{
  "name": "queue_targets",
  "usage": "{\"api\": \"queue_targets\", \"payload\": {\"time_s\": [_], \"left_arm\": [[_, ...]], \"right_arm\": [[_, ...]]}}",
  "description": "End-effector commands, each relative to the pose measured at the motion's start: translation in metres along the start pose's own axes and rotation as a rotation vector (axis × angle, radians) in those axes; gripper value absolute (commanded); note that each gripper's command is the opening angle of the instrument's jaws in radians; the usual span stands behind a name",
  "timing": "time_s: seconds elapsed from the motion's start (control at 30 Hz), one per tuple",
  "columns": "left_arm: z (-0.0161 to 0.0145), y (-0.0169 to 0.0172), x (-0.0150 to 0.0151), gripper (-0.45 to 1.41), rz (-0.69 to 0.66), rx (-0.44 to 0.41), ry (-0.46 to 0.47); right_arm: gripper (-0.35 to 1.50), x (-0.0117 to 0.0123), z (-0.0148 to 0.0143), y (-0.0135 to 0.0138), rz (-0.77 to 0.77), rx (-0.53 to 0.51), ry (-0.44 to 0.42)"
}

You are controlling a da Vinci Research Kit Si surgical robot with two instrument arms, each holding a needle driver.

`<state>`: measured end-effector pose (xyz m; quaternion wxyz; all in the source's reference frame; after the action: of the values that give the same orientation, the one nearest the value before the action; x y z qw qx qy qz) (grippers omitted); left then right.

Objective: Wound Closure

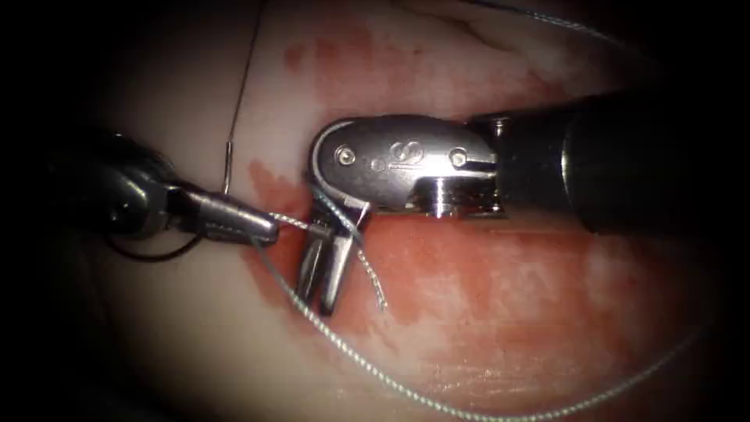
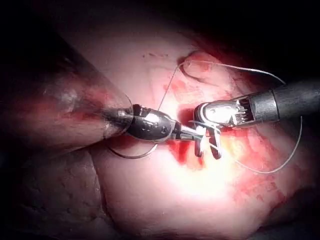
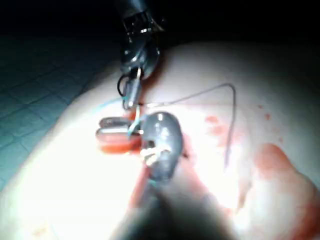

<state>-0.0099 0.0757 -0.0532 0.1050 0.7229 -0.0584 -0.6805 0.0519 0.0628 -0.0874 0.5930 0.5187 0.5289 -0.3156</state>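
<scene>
The left tool (image 1: pixel 266 228) comes in from the left of the cut (image 1: pixel 269 187), its jaws shut across the dark curved needle (image 1: pixel 148 255) near its tail. The needle's arc hangs below the tool (image 2: pixel 131 154), out of the tissue (image 1: pixel 195 344). Its tail stands up above the jaws, with thin thread (image 1: pixel 244 78) rising from it. The right tool (image 1: pixel 322 277) points down over the cut with its jaws a little apart, holding nothing. Pale thread (image 1: pixel 344 223) is looped around the base of those jaws, and a strand runs across to the left tool's tip. In the right wrist view both jaws (image 3: pixel 116 131) lie side by side.
A long slack run of thread (image 1: pixel 437 405) sweeps over the tissue from the cut toward the right. A short free end (image 1: pixel 375 285) hangs beside the right jaws. Red fluid (image 1: pixel 500 273) stains the tissue right of the cut.
</scene>
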Motion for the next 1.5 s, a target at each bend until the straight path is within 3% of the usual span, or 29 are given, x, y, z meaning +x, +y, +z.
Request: {"api": "queue_targets", "payload": {"time_s": [0.03,0.07,0.23,0.4,0.83,1.1,1.17,1.23,1.27,1.5], "left_arm": [[0.0005,-0.0004,-0.0006,-0.35,0.003,0.000,0.001],[0.0006,-0.0004,-0.0006,-0.35,0.003,0.000,0.000],[0.0007,0.0002,-0.0005,-0.35,-0.005,-0.001,-0.001],[0.0009,0.0006,-0.0003,-0.35,-0.004,-0.002,0.000],[0.0008,0.0005,-0.0004,-0.35,-0.022,-0.005,0.003],[0.0007,0.0004,-0.0005,-0.35,-0.028,0.000,-0.004],[0.0008,0.0004,-0.0005,-0.35,-0.034,0.000,-0.005],[0.0008,0.0004,-0.0005,-0.35,-0.034,0.000,-0.005],[0.0007,0.0004,-0.0005,-0.35,-0.034,0.001,-0.007],[0.0007,0.0005,-0.0004,-0.35,-0.033,0.001,-0.007]], "right_arm": [[0.91,0.0003,0.0003,0.0011,-0.005,0.006,-0.012],[0.99,0.0004,0.0005,0.0012,-0.005,0.020,-0.048],[1.03,0.0005,0.0001,0.0022,-0.013,0.064,-0.175],[0.94,0.0007,-0.0003,0.0026,-0.047,0.124,-0.310],[0.74,-0.0005,0.0020,-0.0005,-0.108,0.215,-0.446],[0.69,-0.0023,0.0023,0.0002,-0.121,0.218,-0.563],[0.62,-0.0030,0.0023,0.0008,-0.129,0.215,-0.597],[0.17,-0.0034,0.0020,0.0011,-0.135,0.212,-0.620],[0.10,-0.0035,0.0019,0.0011,-0.133,0.214,-0.625],[-0.01,-0.0036,0.0010,0.0010,-0.123,0.224,-0.654]]}}
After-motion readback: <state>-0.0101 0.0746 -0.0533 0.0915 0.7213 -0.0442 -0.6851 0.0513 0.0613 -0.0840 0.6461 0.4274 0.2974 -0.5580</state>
